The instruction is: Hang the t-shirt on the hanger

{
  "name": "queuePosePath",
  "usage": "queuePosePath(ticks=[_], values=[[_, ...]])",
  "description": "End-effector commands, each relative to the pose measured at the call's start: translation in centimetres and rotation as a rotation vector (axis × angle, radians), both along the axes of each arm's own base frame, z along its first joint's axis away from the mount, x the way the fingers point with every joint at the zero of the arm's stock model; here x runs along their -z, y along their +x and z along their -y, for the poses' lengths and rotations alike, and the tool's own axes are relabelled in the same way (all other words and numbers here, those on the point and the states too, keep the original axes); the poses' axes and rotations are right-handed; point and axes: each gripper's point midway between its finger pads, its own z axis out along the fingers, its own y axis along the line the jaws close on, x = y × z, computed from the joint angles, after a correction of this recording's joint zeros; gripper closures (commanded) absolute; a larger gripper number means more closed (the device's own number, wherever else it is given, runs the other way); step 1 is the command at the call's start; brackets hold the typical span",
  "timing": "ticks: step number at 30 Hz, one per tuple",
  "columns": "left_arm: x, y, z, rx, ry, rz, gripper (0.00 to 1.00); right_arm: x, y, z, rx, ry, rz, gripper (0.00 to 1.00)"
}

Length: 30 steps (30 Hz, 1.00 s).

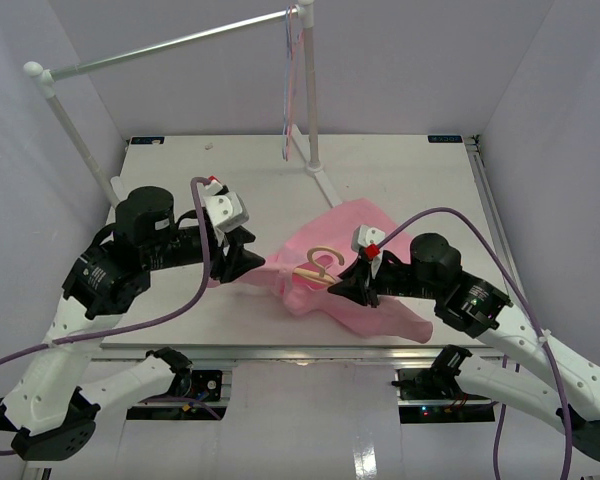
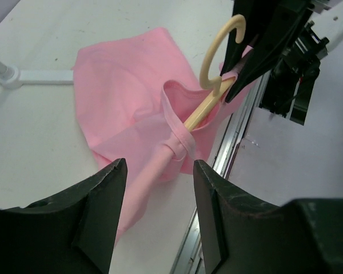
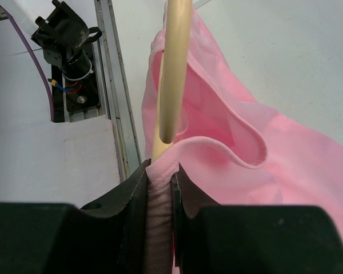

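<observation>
Just below centre of the overhead frame, I see my right tool (image 1: 340, 285) clamped on the t-shirt (image 1: 345, 228) bunched around the hanger (image 1: 321, 260), with my left tool (image 1: 258, 262) spread apart at the cloth's left edge.

Robot lab: enclosed white table (image 1: 180, 190), plain walls (image 1: 410, 70).

The t-shirt (image 1: 335, 228) lies on the table (image 1: 400, 170), right of centre, near the front edge. The hanger (image 1: 310, 274) sits in its neck opening, hook outside. The left gripper (image 1: 258, 265) stands just left of the t-shirt, and the right gripper (image 1: 334, 288) is at the hanger. The clothes rail (image 1: 180, 42) stands behind.
</observation>
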Motion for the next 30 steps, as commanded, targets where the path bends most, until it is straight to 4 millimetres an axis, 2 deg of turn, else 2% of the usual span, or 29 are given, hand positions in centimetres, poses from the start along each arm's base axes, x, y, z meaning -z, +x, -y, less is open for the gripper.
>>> queuePosePath(ticks=[1,6,8,12,15,16,17,20,21,25,30], values=[[2.6,0.4,1.9,0.157,0.075,0.033,0.39,-4.5,-0.6,-0.1,-0.023,0.089,0.054,0.92],[4.7,1.2,3.1,0.203,0.103,0.035,0.39,-5.8,-0.9,-0.1,-0.037,0.108,0.064,0.92],[5.9,1.3,3.1,0.21,0.122,0.033,0.39,-6.0,-0.8,-0.1,-0.037,0.109,0.067,0.92],[7.5,2.6,2.6,0.155,0.179,0.064,0.39,-6.5,-1.1,-0.2,-0.056,0.108,0.065,0.92],[7.3,1.4,3.3,0.225,0.141,0.083,0.43,-6.7,-1.2,-0.3,-0.062,0.112,0.064,0.92],[7.0,1.2,3.4,0.239,0.128,0.094,0.46,-6.8,-1.2,-0.3,-0.063,0.113,0.065,0.92],[6.7,0.8,3.6,0.263,0.113,0.099,0.57,-6.8,-1.3,-0.3,-0.066,0.114,0.065,0.92],[5.9,0.2,3.8,0.295,0.09,0.108,0.96,-6.7,-1.1,-0.4,-0.064,0.108,0.062,0.92],[5.5,-0.1,3.9,0.31,0.076,0.111,1.0,-6.5,-0.9,-0.5,-0.057,0.102,0.062,0.92],[4.0,-1.0,4.0,0.333,0.032,0.12,1.0,-4.2,1.2,-0.2,0.054,0.035,0.045,0.92],[3.8,0.0,3.0,0.224,0.053,0.121,1.0,-2.4,2.3,1.3,0.162,0.007,0.048,0.89]])
